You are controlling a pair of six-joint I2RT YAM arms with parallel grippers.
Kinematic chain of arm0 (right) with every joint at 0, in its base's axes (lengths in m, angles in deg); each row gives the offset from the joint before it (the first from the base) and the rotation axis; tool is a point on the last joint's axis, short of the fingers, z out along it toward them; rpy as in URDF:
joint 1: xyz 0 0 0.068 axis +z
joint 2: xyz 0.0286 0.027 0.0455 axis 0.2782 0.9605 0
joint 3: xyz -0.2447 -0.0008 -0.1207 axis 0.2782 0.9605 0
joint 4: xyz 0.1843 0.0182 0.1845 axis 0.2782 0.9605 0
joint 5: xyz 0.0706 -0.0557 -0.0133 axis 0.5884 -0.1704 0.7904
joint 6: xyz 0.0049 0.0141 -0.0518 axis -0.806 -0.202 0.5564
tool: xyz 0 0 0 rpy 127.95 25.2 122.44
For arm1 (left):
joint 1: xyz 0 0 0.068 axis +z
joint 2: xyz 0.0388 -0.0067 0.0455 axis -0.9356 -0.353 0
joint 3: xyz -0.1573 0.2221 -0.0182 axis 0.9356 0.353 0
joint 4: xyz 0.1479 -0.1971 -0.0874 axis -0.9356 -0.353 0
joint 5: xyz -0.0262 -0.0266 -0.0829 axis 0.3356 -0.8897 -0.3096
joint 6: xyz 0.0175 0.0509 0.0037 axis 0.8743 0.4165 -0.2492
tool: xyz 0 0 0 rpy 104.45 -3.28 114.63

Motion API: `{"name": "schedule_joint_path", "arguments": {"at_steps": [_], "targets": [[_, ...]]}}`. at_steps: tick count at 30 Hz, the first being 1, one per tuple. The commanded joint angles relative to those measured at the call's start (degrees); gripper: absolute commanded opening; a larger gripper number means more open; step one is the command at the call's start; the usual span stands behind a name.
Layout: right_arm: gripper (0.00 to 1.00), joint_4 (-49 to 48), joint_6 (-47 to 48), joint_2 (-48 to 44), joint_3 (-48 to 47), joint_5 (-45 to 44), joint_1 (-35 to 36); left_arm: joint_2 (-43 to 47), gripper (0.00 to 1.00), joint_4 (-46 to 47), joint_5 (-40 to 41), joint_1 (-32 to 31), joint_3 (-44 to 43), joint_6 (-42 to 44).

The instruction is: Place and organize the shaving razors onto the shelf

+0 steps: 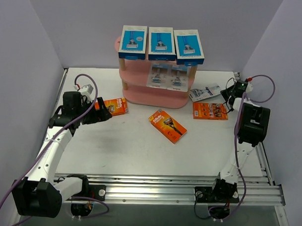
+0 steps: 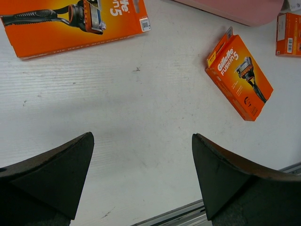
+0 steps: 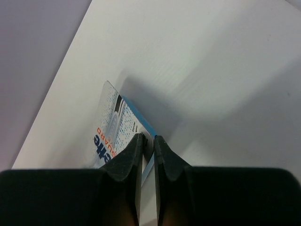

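Shaving razors (image 1: 161, 44), top view: three blue boxes (image 1: 133, 42) on shelf (image 1: 141, 95) top tier, two grey blister packs (image 1: 167, 76) on middle tier. Three orange cards (image 1: 167, 126) lie on table (image 1: 130, 152), unplaced.
Left wrist: left end effector (image 2: 142, 136) spread, empty.
Right wrist: right end effector (image 3: 148, 137) pinching third blister pack (image 3: 110, 127) by its edge.
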Motion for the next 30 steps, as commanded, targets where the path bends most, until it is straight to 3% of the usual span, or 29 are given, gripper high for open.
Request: {"name": "schedule_joint_path", "arguments": {"at_steps": [1, 17, 30], "targets": [[0.00, 3.0, 1.0, -8.9, 3.6, 0.1, -0.3, 1.4, 0.94, 1.5, 0.7, 0.3, -0.1, 0.6], [0.00, 8.9, 1.6, -39.5, 20.1, 0.8, -0.3, 1.7, 0.94, 1.5, 1.7, 0.2, 0.1, 0.6], [0.00, 25.9, 4.9, -61.2, 27.3, 2.6, 0.1, 4.0, 0.94, 2.1, 2.2, -1.2, 0.5, 0.7]]}}
